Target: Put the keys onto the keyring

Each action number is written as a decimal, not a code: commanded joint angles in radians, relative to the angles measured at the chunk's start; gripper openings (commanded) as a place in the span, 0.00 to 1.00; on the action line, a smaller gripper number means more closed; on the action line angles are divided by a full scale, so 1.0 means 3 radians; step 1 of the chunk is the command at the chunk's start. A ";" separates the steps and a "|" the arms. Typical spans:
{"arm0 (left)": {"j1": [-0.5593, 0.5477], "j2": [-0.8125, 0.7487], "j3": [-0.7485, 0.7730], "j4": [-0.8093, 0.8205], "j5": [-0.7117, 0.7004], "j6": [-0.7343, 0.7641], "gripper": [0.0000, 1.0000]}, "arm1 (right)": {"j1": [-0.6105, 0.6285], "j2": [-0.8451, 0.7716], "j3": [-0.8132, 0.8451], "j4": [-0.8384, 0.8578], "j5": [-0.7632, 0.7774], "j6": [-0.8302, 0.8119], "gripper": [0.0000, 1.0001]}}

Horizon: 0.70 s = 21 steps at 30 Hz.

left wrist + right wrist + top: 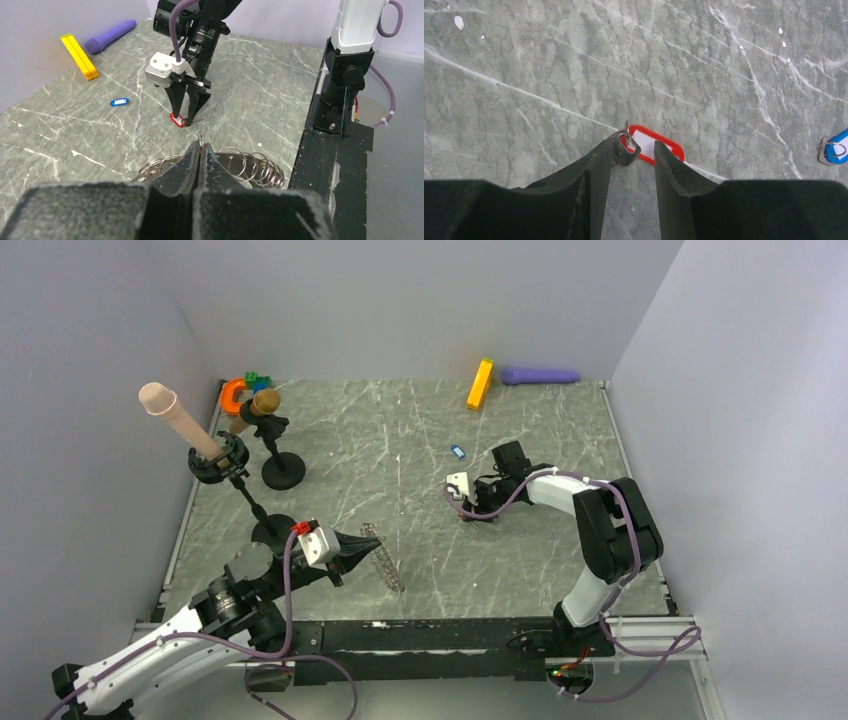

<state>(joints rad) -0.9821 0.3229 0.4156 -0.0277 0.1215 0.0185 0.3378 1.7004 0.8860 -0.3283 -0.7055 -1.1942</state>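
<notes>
I find the right gripper (640,150) directly over the red key (655,141), jaws parted and grasping nothing. One finger touches the key's small metal loop and the other covers part of its body. The key lies flat, its long axis slanting across the gap, nearly along the closing line. The keyring (252,165) sits well apart from the red key, toward the left arm, pinched in the clenched left gripper (200,150). The blue key (458,451) rests near the red key, on its far side. In my judgement, this pick is the right arm's.
</notes>
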 commanded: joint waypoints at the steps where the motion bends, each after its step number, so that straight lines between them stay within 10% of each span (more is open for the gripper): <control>1: 0.0015 -0.0036 0.0022 0.0214 -0.0043 0.0021 0.00 | 0.0022 0.0040 0.0085 -0.0026 -0.0007 -0.0053 0.40; 21: 0.0017 -0.0027 -0.0019 0.0283 -0.0057 0.0009 0.00 | 0.0033 -0.0029 0.0224 -0.0215 -0.0077 -0.0042 0.38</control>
<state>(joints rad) -0.9806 0.3237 0.4103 -0.0196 0.1146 0.0185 0.3431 1.7027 0.9138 -0.3702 -0.7048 -1.1934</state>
